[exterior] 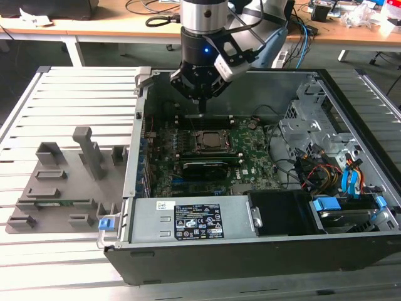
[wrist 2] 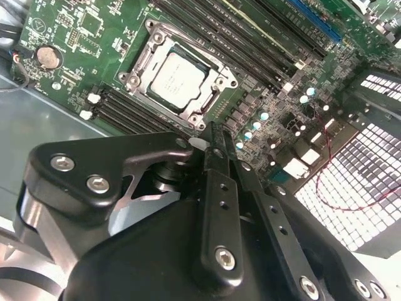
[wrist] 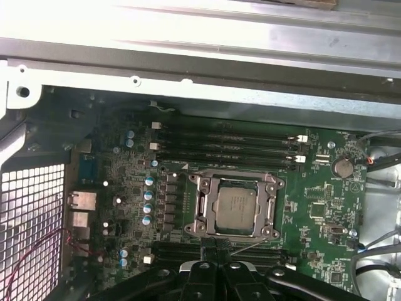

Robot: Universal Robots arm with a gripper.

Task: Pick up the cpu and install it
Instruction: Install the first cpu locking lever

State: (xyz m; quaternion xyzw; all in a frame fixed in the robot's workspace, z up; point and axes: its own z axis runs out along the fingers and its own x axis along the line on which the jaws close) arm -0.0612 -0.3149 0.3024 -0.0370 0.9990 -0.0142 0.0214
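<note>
The cpu (exterior: 207, 139) (wrist 2: 178, 80) (wrist: 235, 209), a pale silver square chip, lies flat in the black motherboard socket with its metal frame (wrist: 200, 207), inside the open computer case. My gripper (exterior: 202, 108) (wrist 2: 212, 135) (wrist: 216, 241) hangs a little above the board, beside the socket and apart from the chip. Its two thin black fingers are pressed together with nothing between them. In both wrist views the fingertips point toward the socket's edge near the memory slots.
The case walls (exterior: 141, 119) ring the green motherboard (exterior: 250, 163). A power supply (exterior: 194, 221) is at the front, and a drive cage (exterior: 307, 106) and coloured cables (exterior: 326, 172) stand at the exterior view's right. A grey plastic holder tray (exterior: 62, 182) lies outside the case at the exterior view's left.
</note>
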